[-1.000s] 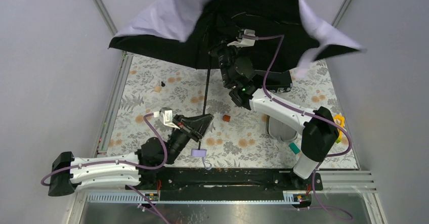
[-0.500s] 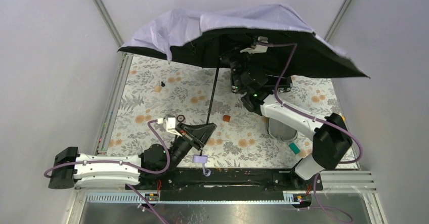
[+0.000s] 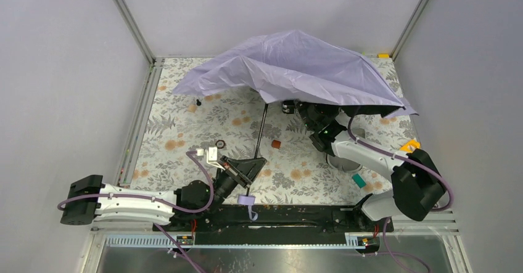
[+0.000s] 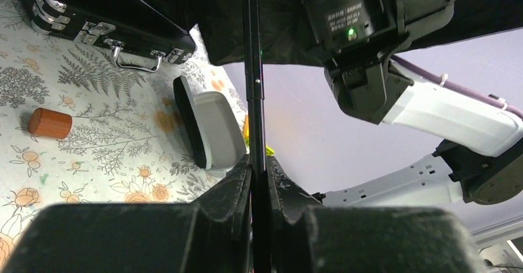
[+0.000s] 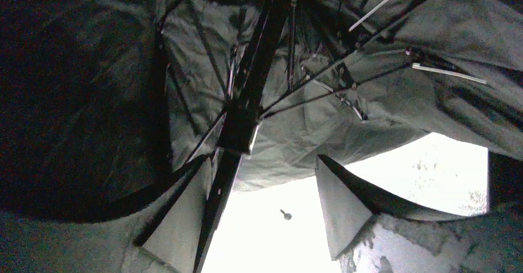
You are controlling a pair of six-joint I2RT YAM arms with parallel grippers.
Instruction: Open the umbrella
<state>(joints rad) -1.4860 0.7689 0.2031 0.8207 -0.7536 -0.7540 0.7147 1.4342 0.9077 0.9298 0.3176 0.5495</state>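
Note:
The umbrella's pale lavender canopy is spread and tilted over the far right of the table. Its black shaft slants down to the lavender handle knob. My left gripper is shut on the shaft just above the knob; in the left wrist view both jaws press the shaft at the left gripper. In the top view the canopy hides my right gripper. In the right wrist view the right gripper is open under the dark ribs, with the shaft running beside the left finger, unclamped.
A brown cylinder lies near the shaft. The black oval case and black briefcase sit under the canopy's edge. A teal block and a yellow object lie at the right. Metal frame posts stand at the back corners.
The canopy has come down from high up to a low tilt over the right gripper. The right arm has lowered and its jaws have opened. The left gripper still holds the shaft.

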